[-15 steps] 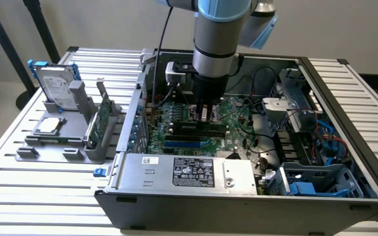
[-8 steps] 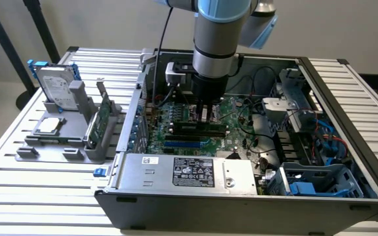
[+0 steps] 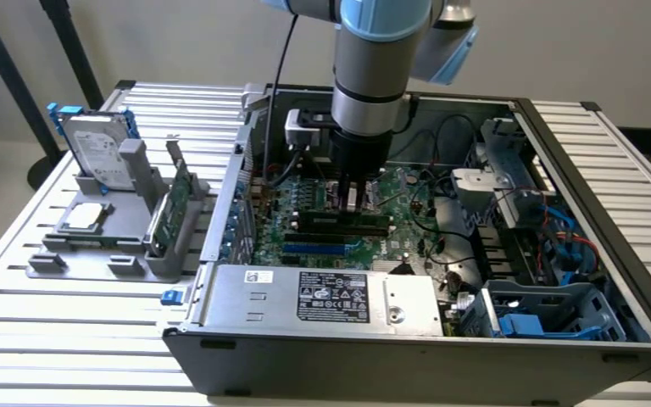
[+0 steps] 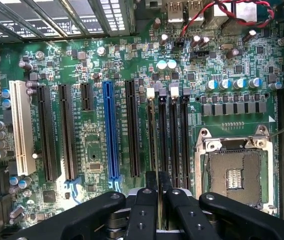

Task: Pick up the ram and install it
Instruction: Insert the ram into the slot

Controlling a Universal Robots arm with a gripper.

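While the holder [image 3: 116,246] on the counter [image 3: 65,339] at the exterior view's left is keeping the spare parts, the fingers [image 4: 147,210] are pinching the ram [image 4: 158,150] edge-on over the black slots [image 4: 174,135]; seating is looking unfinished.

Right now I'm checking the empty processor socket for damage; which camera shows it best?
The wrist view: the processor socket lies open and close, its metal frame and contact area plain to see. The exterior view looks into the case from farther off, and I cannot pick the socket out among the cables and the arm there.
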